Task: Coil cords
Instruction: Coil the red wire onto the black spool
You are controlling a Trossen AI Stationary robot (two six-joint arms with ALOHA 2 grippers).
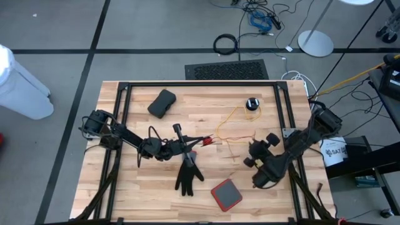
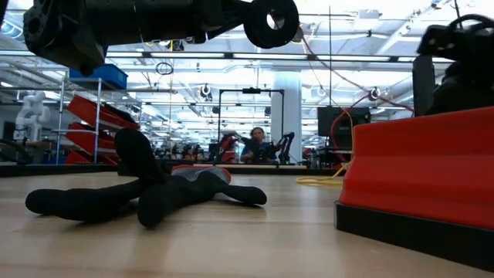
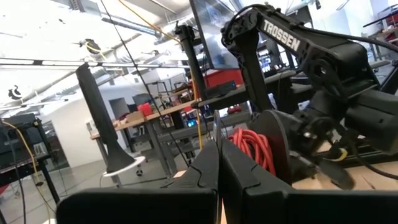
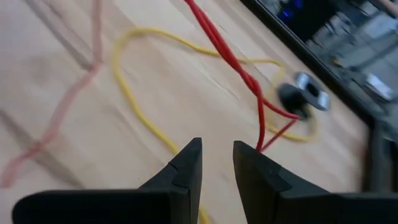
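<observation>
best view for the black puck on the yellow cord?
The high view: the puck shows whole near the table's far edge, cord attached. The right wrist view shows it blurred. The low and left wrist views don't show it.

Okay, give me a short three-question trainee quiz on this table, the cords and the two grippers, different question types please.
1. True or false: the left gripper is wide open.
2. Multiple choice: in the right wrist view, what runs off from the puck across the wood? A) blue ribbon B) yellow cord C) steel chain
3. Fill in: the dark thing lying flat on the table beside the red square pad is a ____.

Key: 1 false, its fingers are pressed together. 2 B. 3 glove. Note that the right gripper hovers over the cords with its jaws apart, holding nothing.
</observation>
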